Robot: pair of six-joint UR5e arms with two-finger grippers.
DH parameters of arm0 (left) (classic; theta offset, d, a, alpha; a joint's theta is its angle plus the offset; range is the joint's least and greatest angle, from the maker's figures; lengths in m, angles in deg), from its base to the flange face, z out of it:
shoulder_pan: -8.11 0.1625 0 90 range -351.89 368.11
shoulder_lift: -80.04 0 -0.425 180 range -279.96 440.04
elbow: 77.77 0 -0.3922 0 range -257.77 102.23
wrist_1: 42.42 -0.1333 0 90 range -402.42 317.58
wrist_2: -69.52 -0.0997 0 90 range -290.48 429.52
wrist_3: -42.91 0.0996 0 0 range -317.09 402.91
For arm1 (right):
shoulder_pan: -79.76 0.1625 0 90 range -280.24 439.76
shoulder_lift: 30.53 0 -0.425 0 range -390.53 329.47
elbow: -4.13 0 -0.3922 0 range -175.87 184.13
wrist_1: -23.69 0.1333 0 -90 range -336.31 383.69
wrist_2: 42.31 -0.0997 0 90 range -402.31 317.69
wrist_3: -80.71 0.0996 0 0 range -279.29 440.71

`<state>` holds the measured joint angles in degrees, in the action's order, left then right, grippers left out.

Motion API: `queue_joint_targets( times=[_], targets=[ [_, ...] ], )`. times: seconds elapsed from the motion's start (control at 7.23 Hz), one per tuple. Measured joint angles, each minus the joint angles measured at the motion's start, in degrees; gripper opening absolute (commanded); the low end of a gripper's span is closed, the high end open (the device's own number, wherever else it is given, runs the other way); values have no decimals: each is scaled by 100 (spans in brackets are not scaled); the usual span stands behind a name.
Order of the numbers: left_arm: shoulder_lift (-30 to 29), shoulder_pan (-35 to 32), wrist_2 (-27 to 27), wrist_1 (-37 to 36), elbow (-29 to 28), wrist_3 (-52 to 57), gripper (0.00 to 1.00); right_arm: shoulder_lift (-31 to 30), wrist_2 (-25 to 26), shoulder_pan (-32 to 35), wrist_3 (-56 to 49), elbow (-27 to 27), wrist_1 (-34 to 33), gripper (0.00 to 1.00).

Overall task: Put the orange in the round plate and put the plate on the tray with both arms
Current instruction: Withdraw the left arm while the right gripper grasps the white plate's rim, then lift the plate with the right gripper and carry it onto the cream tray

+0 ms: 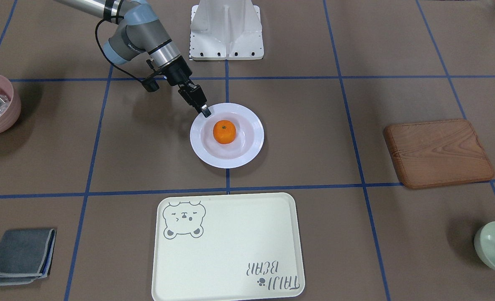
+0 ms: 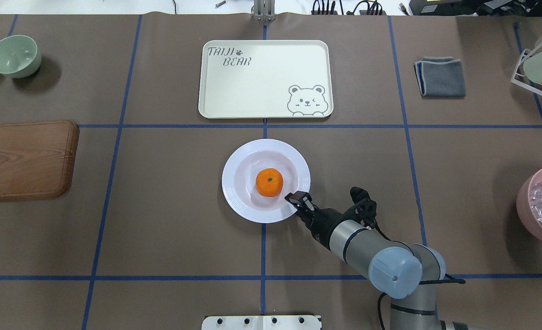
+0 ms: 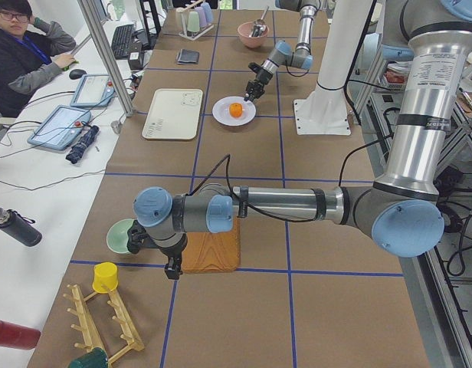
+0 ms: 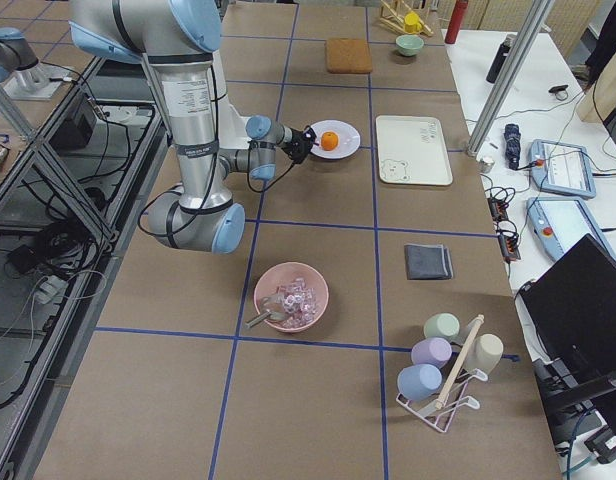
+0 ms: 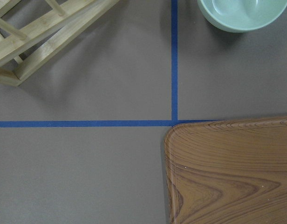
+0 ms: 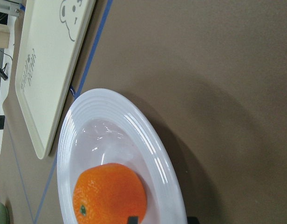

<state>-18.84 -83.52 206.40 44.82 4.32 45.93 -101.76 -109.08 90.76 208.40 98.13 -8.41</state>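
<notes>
Brown table (image 2: 161, 229): at top middle, the cream rectangle tray (image 2: 266, 87) says "TAIJI BEAR". The black right gripper (image 2: 298, 197) sits with fingers apart at the shiny white round plate (image 2: 234, 192) rim. For the left gripper (image 3: 173, 268), I can't tell.

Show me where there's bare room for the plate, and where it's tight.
The tray is wholly bare. Open table lies between the round plate and the wooden board, and between tray and grey cloth. Crowded only at the plate's robot-side rim, where the right gripper sits close to the orange.
</notes>
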Motion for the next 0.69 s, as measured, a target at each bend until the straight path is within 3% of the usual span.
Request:
queue_joint_targets(
  times=[0.28, 0.69],
  targets=[
    [-32, 4, -3, 1, 0, -18, 98, 4, 14, 4, 65, -43, -4, 49],
    [-51, 4, -3, 2, 0, -29, 98, 30, 25, 6, 63, -121, -18, 48]
  ],
)
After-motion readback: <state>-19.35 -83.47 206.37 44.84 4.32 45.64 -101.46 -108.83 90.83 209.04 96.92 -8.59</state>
